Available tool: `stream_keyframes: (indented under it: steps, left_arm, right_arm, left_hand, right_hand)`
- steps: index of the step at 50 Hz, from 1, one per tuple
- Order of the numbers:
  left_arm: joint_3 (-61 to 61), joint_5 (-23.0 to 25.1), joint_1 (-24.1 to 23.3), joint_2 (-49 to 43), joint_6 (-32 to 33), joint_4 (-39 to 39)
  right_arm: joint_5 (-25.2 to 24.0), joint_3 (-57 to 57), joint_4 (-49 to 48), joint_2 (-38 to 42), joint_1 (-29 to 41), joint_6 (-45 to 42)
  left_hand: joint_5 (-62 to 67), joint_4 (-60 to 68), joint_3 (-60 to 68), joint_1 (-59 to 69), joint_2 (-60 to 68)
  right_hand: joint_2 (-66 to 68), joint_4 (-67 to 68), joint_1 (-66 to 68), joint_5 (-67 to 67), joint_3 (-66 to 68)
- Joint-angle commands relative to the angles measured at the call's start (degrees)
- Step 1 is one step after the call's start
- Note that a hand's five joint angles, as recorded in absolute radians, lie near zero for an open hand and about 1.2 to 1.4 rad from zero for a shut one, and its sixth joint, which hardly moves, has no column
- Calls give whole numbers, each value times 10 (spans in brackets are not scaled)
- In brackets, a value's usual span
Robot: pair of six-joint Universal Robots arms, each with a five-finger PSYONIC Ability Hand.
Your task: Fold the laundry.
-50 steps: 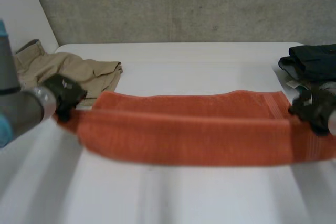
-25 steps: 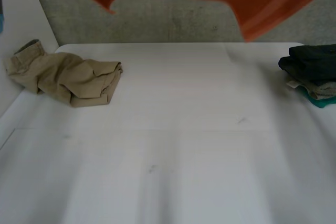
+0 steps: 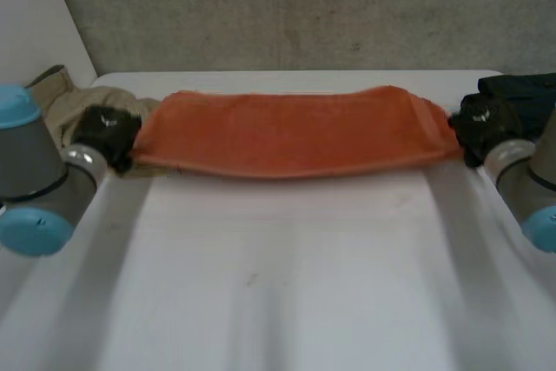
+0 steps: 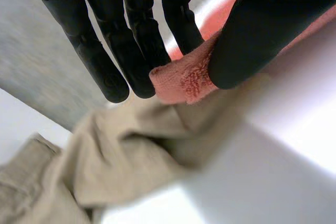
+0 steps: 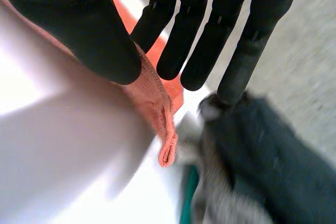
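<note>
The orange towel (image 3: 287, 132) stretches as a long horizontal band across the upper middle of the head view, over the far part of the white table (image 3: 287, 284). It is drawn out between the two hands. Its top edge is fairly straight and its lower edge bows slightly downward. The band hangs just above the table.

The left hand (image 3: 106, 132) sits at the towel's end at the frame's left. In the left wrist view the thumb of that hand (image 4: 262, 30) presses a bunched towel corner (image 4: 184, 80) against the straight fingers (image 4: 136, 40), so the cloth is pinched.

The right hand (image 3: 476, 123) sits at the towel's other end at the frame's right. In the right wrist view its thumb (image 5: 68, 24) and fingers (image 5: 189, 40) likewise pinch the towel's edge (image 5: 152, 93), and a short hemmed tip hangs below the hold.

A crumpled khaki garment (image 3: 56, 93) lies at the upper left of the head view, partly behind the left hand. In the left wrist view it spreads beneath the fingertips (image 4: 105, 150).

A pile of dark clothes (image 3: 521, 93) sits at the upper right, just beyond the right hand. The right wrist view shows the pile (image 5: 273, 150) close beside the towel's tip.
</note>
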Motion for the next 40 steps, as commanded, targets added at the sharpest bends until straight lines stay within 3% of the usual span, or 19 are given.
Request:
stream_keyframes:
  steps: [1,7,10,12,18,25,31,40]
  left_arm:
    - [-129,-2,-3,130,101,-134]
    - [-194,3,5,191,168,-304]
    - [-194,17,8,195,192,-366]
    - [-185,26,6,195,196,-381]
    - [-104,32,-17,164,151,-339]
    - [23,-27,-34,76,96,-296]
    - [131,-44,-61,7,60,-268]
    - [328,-98,-102,-137,48,-222]
  right_arm:
    - [-2,117,170,-129,-44,-139]
    - [-35,229,287,-227,-115,-322]
    - [-66,255,275,-243,-128,-377]
    - [-75,257,262,-240,-126,-370]
    - [-70,215,182,-197,-102,-282]
    - [-66,146,80,-138,-75,-197]
    - [-58,88,-9,-75,-54,-143]
    - [31,-35,-95,51,-10,-117]
  left_hand:
    - [136,113,119,142,116]
    - [136,113,119,142,116]
    - [136,113,119,142,116]
    - [136,113,119,142,116]
    - [136,113,119,142,116]
    - [136,113,119,142,116]
    - [136,113,119,142,116]
    - [136,113,119,142,116]
  right_hand:
    - [128,115,150,115,121]
    - [128,115,150,115,121]
    - [128,115,150,115,121]
    - [128,115,150,115,121]
    - [128,115,150,115,121]
    - [128,115,150,115,121]
    - [128,115,150,115,121]
    - [128,115,150,115,121]
